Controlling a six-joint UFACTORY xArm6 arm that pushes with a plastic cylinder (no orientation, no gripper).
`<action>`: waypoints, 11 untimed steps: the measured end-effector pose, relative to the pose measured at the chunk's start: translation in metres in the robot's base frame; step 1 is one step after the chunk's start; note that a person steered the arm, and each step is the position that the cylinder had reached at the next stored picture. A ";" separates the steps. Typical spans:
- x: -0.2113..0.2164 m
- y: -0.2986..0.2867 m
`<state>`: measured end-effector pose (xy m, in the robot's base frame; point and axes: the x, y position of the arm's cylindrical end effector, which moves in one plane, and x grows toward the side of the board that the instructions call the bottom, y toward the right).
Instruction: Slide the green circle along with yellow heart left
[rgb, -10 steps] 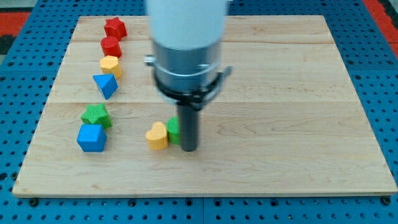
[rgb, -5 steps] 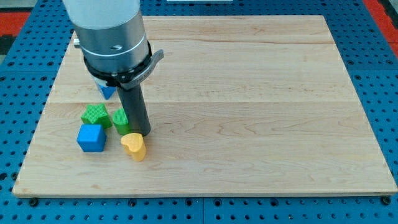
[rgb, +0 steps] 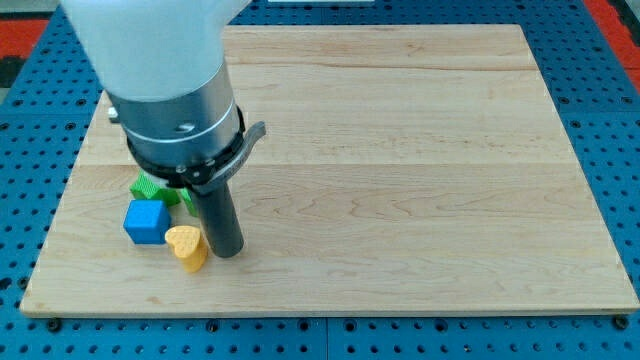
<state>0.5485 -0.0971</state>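
**Observer A:** Largest first: the counter (rgb: 420, 150) is a pale wooden board, smooth and flat. The arm's housing covers its upper left area and hides whatever lies under it. Condition of the end effector?

**Observer B:** It is a plain dark rod with nothing to open or close, so it grips nothing. My tip (rgb: 228, 252) rests on the counter, touching or just beside the yellow heart (rgb: 187, 246), at the heart's 3 o'clock.

**Observer A:** Locate the task blocks.

**Observer B:** The yellow heart sits near the counter's lower left, at 4 o'clock from the blue cube (rgb: 146, 221) and close to it. A green block (rgb: 150, 189) shows at the cube's 12 o'clock, mostly under the housing. Whether it is the green circle cannot be determined; a further sliver of green shows beside the rod.

**Observer A:** Handling characteristics?

**Observer B:** Judged as small, light, rigid pieces that slide readily and rotate if pushed off-centre. The heart's lobes and the circle's curved side would deflect a glancing contact. Recommended contact point: the middle of the 3 o'clock face, pushing toward 9 o'clock. Risk: the blue cube obstructs the heart's path.
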 end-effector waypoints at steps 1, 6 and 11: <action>0.001 -0.007; 0.030 -0.051; -0.055 0.031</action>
<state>0.4931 -0.0659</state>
